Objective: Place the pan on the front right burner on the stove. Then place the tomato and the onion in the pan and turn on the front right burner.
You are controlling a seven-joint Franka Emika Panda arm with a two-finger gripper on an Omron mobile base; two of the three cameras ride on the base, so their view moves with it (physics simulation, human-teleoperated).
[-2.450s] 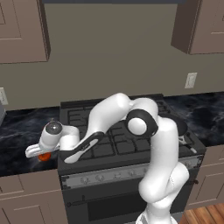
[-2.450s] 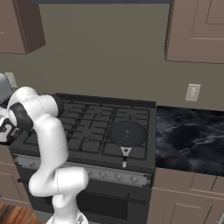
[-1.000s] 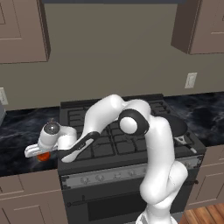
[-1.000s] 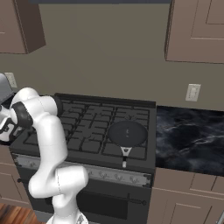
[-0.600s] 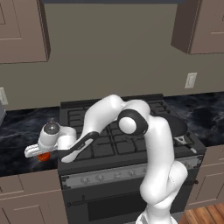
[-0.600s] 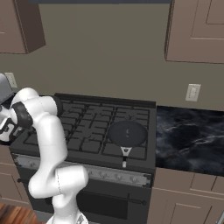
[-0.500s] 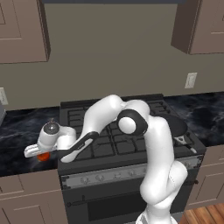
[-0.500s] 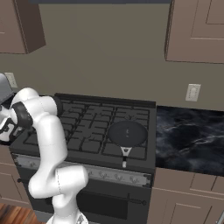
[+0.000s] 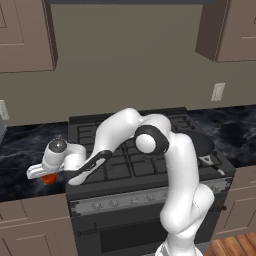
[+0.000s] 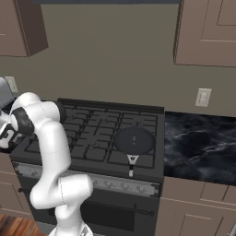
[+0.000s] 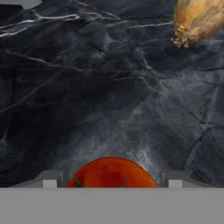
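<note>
Red tomato between end effector fingers

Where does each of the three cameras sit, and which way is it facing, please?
Left base view: behind-left of the arm, facing the stove; arm reaches left to the tomato.
Right base view: behind-right; the pan on the front right burner, arm at left.
Hand view: looks down at the counter; tomato, onion.
Both base views share the stove.

Kitchen: stove, cabinets, marble counter.
</note>
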